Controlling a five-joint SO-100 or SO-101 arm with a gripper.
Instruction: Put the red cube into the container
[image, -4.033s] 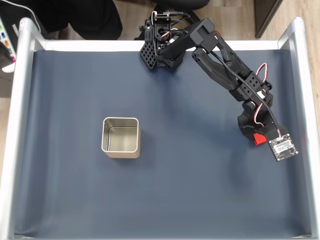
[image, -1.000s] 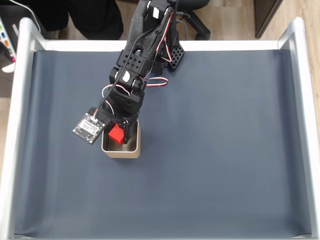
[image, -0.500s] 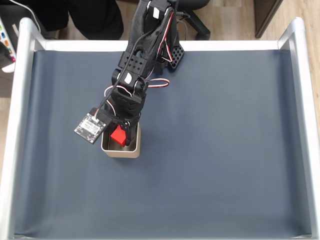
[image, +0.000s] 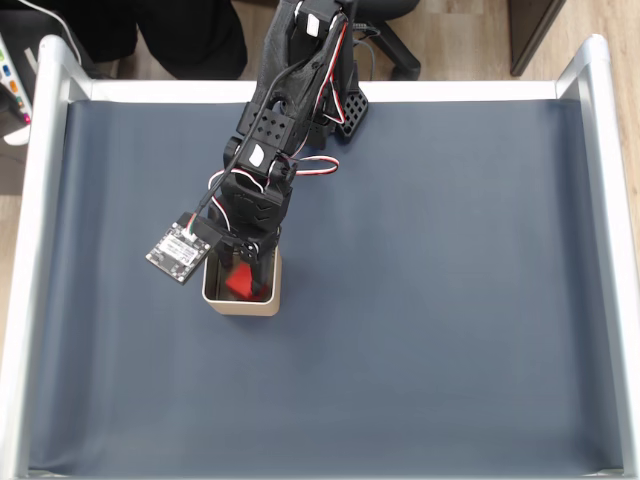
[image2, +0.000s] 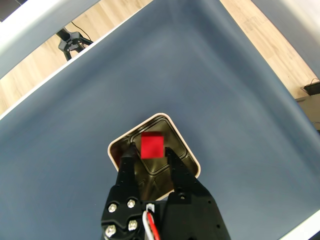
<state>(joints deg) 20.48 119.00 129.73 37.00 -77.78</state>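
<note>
Wrist view: the gripper (image2: 149, 154) points down into the container (image2: 186, 150), a square metal tin with rounded corners standing on the dark blue surface (image2: 220, 90). The red cube (image2: 152, 145) shows inside the tin's outline, just ahead of the two black fingertips, with the jaws parted a little wider than the cube. Whether either fingertip touches the cube cannot be told, nor whether it rests on the tin's floor.

Fixed view: the arm (image: 275, 130) reaches from the far edge of the surface (image: 450, 300) down over the container (image: 240, 305), which sits left of centre. The gripper (image: 244, 266) hangs over the tin's opening. The red cube (image: 239, 282) appears within the rim, tilted and slightly blurred. A small circuit board (image: 178, 254) projects from the wrist to the left, beside the tin's upper left corner.
</note>
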